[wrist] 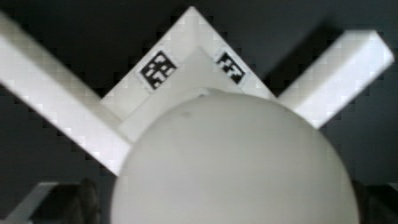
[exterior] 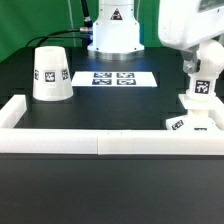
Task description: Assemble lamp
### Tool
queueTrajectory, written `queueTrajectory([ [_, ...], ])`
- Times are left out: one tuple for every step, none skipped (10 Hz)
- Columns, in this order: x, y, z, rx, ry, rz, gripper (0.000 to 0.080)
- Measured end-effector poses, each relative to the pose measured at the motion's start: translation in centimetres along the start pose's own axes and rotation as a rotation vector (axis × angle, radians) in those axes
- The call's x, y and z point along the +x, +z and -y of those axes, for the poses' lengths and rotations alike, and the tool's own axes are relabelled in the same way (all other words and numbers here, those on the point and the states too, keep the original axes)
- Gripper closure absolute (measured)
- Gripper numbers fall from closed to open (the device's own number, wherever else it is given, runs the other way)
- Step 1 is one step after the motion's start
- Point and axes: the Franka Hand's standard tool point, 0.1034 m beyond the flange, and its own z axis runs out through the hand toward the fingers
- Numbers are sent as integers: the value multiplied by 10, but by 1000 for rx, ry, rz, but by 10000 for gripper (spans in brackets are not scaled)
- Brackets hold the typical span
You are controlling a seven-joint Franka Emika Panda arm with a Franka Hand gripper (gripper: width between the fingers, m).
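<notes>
White plastic lamp parts sit on a black table (exterior: 100, 110) under a robot arm.

Largest is the white wall strip (exterior: 100, 143), running along the table's 6 o'clock edge with short returns at both ends. Next, the cone-shaped shade (exterior: 50, 74) stands upright at about 9 o'clock, well apart from the rest. The flat marker board (exterior: 112, 78) lies near 12 o'clock. At 3 o'clock the round-headed bulb (exterior: 199, 88) stands upright on the small square base (exterior: 191, 122), tucked into the wall's corner. The gripper (exterior: 199, 62) is down around the bulb's head, its fingers spread wide and grasping nothing. In the wrist view the bulb's rounded head fills the foreground.
</notes>
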Motion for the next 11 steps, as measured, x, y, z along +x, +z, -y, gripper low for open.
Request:
queueTrajectory([
  [0,0,0,-2,-49,2,101],
  [-1,0,-1,-5,-126,5,101],
  [-2,0,-2,-7,-175,8,101],
  [-2,0,-2,-9,-233,11,101],
  [-2,0,-3,-10,-281,11,101],
  [-2,0,-3,-11,-319,12,101],
  [-2,0,-4,-24,-359,17,101],
  [-3,1,-5,-33,-398,23,101],
  [-4,1,-6,-33,-408,24,101],
  [-4,1,-6,-33,-402,24,127],
  [-5,1,-6,-32,-402,24,127],
])
